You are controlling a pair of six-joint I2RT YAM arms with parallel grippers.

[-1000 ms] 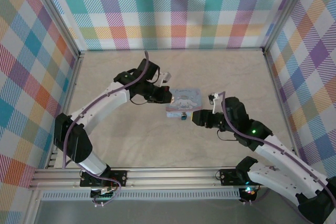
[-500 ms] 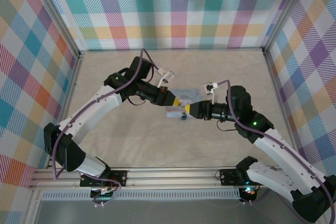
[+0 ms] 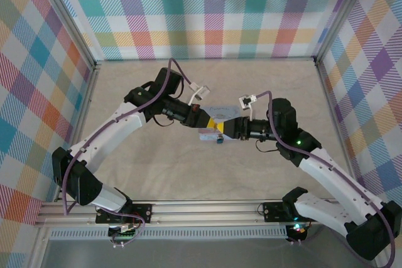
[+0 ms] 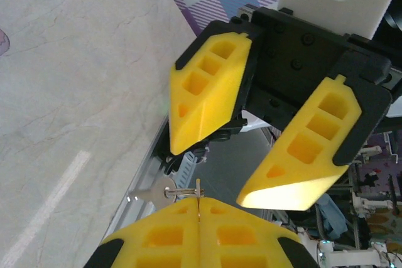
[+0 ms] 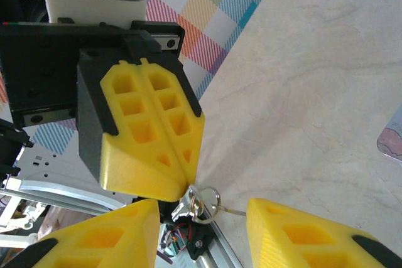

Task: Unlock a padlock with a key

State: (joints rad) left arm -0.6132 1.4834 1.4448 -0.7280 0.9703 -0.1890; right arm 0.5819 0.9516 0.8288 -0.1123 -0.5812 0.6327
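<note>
My left gripper (image 4: 198,200) is shut on the edge of a small silver key (image 4: 199,191). A ring and a second key (image 4: 152,192) hang from it. In the top view the left gripper (image 3: 211,121) meets my right gripper (image 3: 222,128) tip to tip over the pale blue tin (image 3: 225,112). My right gripper (image 5: 202,210) is open, its yellow fingers (image 4: 207,86) spread on either side of the key bunch (image 5: 196,202) without touching it. The left fingers (image 5: 151,142) hold that bunch from the left. The tiny dark bluish padlock (image 3: 220,140) lies at the tin's near edge, below both grippers.
A beige table (image 3: 144,155) is walled by plaid panels (image 3: 213,10). An aluminium rail (image 3: 201,208) runs along the near edge by the arm bases. A corner of the tin (image 5: 391,137) shows at the right wrist view's right edge.
The left arm rose with the key. The right gripper advanced left and up until its open fingers flank the key bunch.
</note>
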